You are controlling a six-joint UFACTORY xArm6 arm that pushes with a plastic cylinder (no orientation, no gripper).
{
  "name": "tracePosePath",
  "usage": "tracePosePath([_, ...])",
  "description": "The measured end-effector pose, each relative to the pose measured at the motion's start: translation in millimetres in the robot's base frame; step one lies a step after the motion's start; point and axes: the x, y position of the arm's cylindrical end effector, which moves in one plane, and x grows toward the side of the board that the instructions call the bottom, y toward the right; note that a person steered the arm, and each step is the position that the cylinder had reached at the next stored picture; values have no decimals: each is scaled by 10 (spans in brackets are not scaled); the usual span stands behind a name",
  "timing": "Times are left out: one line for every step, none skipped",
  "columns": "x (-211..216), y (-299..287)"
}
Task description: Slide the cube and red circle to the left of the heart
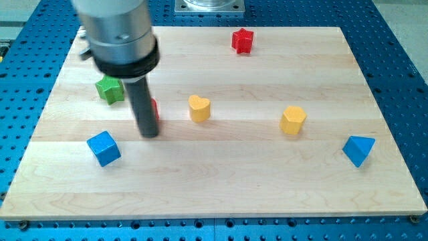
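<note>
The blue cube (103, 148) is seen at the desk's (221, 187) left. My tip (150, 132) is placed right beside it, hiding most of the red circle (154, 107). The yellow heart (198, 108) is found further right. No gripper is carried

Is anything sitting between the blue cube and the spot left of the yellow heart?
Partly. My tip and the red circle, mostly hidden behind the rod, stand just left of the yellow heart, up and to the right of the blue cube. The green star is farther toward the view's top, off that path.
</note>
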Motion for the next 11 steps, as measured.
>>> tracePosePath([25,-106])
tracePosePath([965,-170])
tracePosePath([1184,-729])
tracePosePath([779,-1277])
tracePosePath([670,-844])
tracePosePath([574,407])
tracePosePath([696,27])
tracePosePath([607,-272])
tracePosePath([471,504])
tracePosePath([232,736])
tracePosePath([-181,713])
